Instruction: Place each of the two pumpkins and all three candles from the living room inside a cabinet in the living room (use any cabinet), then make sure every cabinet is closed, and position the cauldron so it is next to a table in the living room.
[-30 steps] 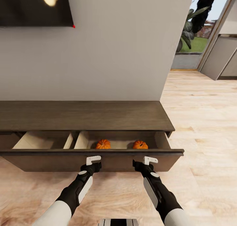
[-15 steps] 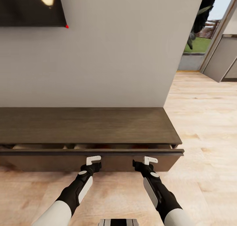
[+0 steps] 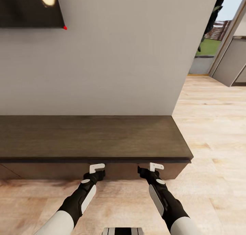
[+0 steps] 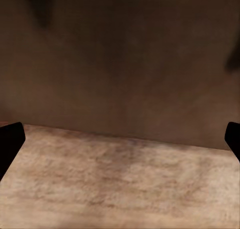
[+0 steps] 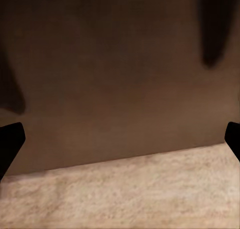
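Dark brown wood cabinet [image 3: 92,137] stands low against the wall [image 3: 119,57], its drawer front now flush; a second ago the drawer was open with both pumpkins inside. Left gripper [image 3: 97,167] and right gripper [image 3: 155,166] press the front, fingers wide apart.

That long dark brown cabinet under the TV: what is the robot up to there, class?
The robot stands facing the long, low, dark brown wooden cabinet, both arms stretched toward its front. The left gripper and right gripper sit at the drawer front, fingers spread and holding nothing. The drawer looks pushed in flush, so the cabinet appears closed.
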### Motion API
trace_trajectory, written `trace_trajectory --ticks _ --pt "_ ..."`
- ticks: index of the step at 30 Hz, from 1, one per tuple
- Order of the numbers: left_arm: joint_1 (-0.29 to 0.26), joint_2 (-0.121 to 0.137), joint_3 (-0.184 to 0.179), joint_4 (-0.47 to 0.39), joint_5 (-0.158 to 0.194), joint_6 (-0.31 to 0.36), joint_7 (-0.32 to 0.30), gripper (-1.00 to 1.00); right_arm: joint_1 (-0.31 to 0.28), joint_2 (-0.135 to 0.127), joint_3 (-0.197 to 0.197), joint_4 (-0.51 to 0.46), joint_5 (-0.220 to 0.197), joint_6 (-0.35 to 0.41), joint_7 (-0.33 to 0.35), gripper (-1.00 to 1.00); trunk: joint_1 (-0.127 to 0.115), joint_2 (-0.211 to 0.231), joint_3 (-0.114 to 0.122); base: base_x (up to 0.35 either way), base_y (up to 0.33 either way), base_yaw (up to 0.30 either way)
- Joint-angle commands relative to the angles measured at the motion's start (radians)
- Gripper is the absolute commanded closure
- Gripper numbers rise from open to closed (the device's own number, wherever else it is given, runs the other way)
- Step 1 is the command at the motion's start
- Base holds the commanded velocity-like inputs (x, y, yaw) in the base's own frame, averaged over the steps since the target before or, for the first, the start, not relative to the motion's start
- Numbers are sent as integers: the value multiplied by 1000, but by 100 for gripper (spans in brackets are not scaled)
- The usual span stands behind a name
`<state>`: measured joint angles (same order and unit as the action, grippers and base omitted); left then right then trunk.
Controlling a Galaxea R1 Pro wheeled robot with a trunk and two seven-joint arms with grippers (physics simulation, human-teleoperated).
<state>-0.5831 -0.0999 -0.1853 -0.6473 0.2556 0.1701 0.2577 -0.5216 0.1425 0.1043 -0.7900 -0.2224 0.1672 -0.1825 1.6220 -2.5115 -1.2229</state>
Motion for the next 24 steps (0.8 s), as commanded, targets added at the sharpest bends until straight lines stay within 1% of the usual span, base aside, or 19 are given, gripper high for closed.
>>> trace_trajectory --ticks 1,4,13,16,17,18,19,20,21,22,24 --pt "-14 0 3 0 -4 1 0 -100 0 0 0 0 0 0 0 -100 0 0 0 -64 0 0" --pt "-14 0 3 0 -4 3 2 -100 0 -1 0 0 0 0 0 -100 0 0 0 -218 0 0" --pt "-14 0 4 0 -3 8 1 -100 0 0 0 0 0 1 0 -100 0 0 0 -321 0 0" --pt "-14 2 6 -1 0 27 0 -100 -1 1 0 0 -2 12 -1 -100 0 0 0 -332 0 0" --pt "-14 2 7 -6 2 50 -1 -100 -1 2 0 0 -3 21 -1 -100 0 0 0 -333 0 0" --pt "-14 1 9 -11 3 86 -1 -100 -2 2 -1 0 -4 39 -2 -100 0 0 0 -333 0 0" --pt "-14 1 11 -28 4 162 -1 -100 -2 4 -3 0 -3 84 -3 -100 0 0 0 -216 0 0" --pt "-14 1 12 -38 4 191 -1 -100 -3 4 -3 -1 -3 103 -4 -100 0 0 0 -173 0 0" --pt "-15 2 15 -79 6 286 -2 -100 -4 6 -4 -3 -3 163 -5 -100 0 0 0 -89 0 0" --pt "-15 3 17 -95 7 318 -3 -100 -4 7 -5 -4 -3 183 -5 -100 0 0 0 -71 0 0" --pt "-15 5 22 -168 11 440 -5 -100 -6 9 -6 -8 -5 251 -6 -100 0 0 0 -37 0 0"
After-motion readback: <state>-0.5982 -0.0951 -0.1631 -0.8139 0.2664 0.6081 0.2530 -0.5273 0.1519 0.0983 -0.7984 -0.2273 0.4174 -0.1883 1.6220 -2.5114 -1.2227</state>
